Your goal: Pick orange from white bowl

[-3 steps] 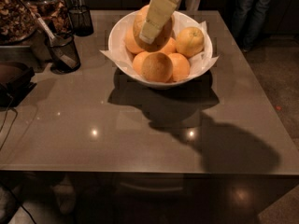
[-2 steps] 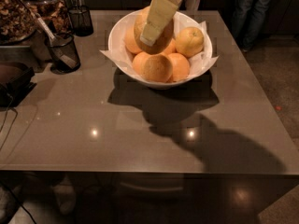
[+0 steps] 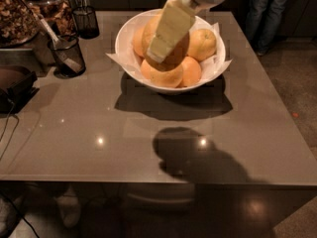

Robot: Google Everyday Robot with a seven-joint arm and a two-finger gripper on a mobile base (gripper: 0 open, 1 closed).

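The white bowl point(image 3: 122, 43) stands at the far middle of the grey table, lined with white paper and heaped with several oranges. My gripper point(image 3: 163, 59) reaches in above it from the top of the view. One cream finger point(image 3: 169, 26) lies across the front of an orange point(image 3: 180, 49); the other finger is hidden behind the fruit. The gripper is shut on this orange, which is held in shadow above the pile. Other oranges lie at the right point(image 3: 202, 43) and the front point(image 3: 162, 76) of the bowl.
Two black mesh cups stand at the far left, one point(image 3: 67, 53) holding a utensil and one point(image 3: 85, 21) behind it. A container of brown dried food point(image 3: 17, 16) and a dark object point(image 3: 15, 83) sit at the left edge. A person's legs point(image 3: 270, 14) stand beyond the far right corner.
The gripper has moved a little across the bowl, still closed around the orange. Its shadow on the table has shifted left and turned rounder.
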